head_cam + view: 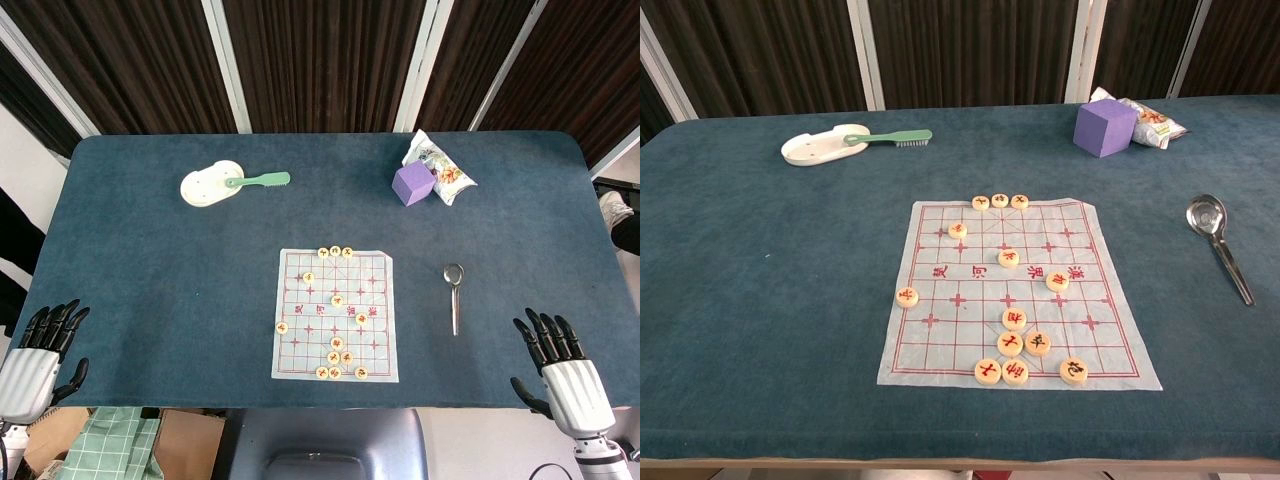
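table (150, 270) blue | cube (412, 184) purple | brush (258, 181) green | board (970, 300) red-lined white

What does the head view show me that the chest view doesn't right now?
Only the head view shows the left hand and right hand, both open at the near table edge, holding nothing. Only the chest view makes the piece markings readable. Both show the chess board, green brush on its white dish, purple cube, snack packet and spoon.
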Robot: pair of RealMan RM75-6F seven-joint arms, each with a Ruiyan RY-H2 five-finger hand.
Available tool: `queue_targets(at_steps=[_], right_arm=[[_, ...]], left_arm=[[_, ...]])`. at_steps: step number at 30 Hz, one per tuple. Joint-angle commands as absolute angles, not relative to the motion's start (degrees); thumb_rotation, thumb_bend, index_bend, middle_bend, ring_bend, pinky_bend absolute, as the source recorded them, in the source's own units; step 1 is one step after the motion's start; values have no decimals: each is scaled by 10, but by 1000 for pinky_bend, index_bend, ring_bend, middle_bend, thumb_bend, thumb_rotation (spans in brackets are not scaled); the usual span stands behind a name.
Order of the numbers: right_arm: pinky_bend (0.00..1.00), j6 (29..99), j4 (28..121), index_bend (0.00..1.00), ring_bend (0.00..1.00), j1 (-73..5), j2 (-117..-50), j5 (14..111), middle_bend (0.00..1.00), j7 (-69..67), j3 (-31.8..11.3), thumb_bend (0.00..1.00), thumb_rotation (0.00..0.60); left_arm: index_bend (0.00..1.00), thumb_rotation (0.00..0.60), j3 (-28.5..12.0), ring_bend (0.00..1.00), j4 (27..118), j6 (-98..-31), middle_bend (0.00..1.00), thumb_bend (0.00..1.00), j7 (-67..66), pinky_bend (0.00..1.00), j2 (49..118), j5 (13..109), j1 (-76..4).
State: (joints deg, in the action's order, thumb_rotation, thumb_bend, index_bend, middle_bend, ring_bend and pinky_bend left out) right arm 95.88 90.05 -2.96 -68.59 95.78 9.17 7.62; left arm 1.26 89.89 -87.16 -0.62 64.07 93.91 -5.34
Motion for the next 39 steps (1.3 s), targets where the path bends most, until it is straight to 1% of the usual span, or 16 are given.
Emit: queue_targets(at_steps=[1, 3, 7, 9, 10, 11, 12, 13, 14, 16, 18, 21, 27, 39], right_arm=[[0, 947, 897, 0, 0, -35, -692, 963, 0, 86, 68, 388, 600], [0, 935, 891, 0, 0, -46, -701, 969, 0, 87, 59, 388, 600], [0, 881, 897, 14, 0, -90, -716, 973, 0, 97, 32, 388, 600], [0, 869, 901, 36, 0, -98, -717, 969, 0, 99, 27, 388, 600], [0, 854, 907, 69, 0, -109, -718, 965, 0, 103, 20, 388, 600], [0, 820, 917, 99, 0, -133, -722, 956, 0, 111, 4, 388, 600], [0, 789, 925, 163, 0, -154, -727, 943, 0, 120, -10, 388, 600], [0, 704, 937, 196, 0, -216, -751, 906, 0, 143, -51, 388, 600], [0, 646, 931, 238, 0, -255, -776, 854, 0, 176, -85, 388, 600], [0, 605, 922, 303, 0, -287, -807, 802, 0, 215, -113, 389, 600], [0, 577, 903, 336, 0, -316, -842, 758, 0, 248, -132, 389, 600], [0, 552, 869, 385, 0, -350, -886, 719, 0, 286, -143, 391, 600], [0, 532, 806, 462, 0, -390, -947, 677, 0, 321, -145, 404, 600], [0, 519, 726, 536, 0, -427, -1014, 659, 15, 327, -126, 405, 600]], left_arm=[[0, 600, 12, 0, 898, -873, 0, 462, -5, 43, 641, 940, -53], [0, 600, 12, 0, 899, -873, 0, 462, -3, 44, 641, 939, -53], [0, 600, 13, 0, 899, -871, 0, 462, 0, 43, 640, 940, -54], [0, 600, 13, 0, 899, -871, 0, 462, 2, 43, 640, 941, -54], [0, 600, 14, 0, 899, -871, 0, 462, 2, 43, 640, 942, -55], [0, 600, 14, 0, 898, -870, 0, 462, 2, 43, 639, 943, -55], [0, 600, 15, 0, 898, -870, 0, 462, 2, 43, 639, 944, -56], [0, 600, 15, 0, 898, -868, 0, 462, 6, 44, 638, 944, -56], [0, 600, 16, 0, 898, -867, 0, 462, 10, 44, 637, 944, -57], [0, 600, 16, 0, 897, -865, 0, 462, 11, 44, 636, 943, -58], [0, 600, 16, 0, 896, -864, 0, 462, 14, 44, 635, 941, -58], [0, 600, 14, 0, 895, -862, 0, 462, 18, 44, 633, 937, -59], [0, 600, 13, 0, 894, -865, 0, 462, 26, 44, 630, 933, -57], [0, 600, 14, 0, 894, -868, 0, 462, 31, 44, 628, 935, -56]])
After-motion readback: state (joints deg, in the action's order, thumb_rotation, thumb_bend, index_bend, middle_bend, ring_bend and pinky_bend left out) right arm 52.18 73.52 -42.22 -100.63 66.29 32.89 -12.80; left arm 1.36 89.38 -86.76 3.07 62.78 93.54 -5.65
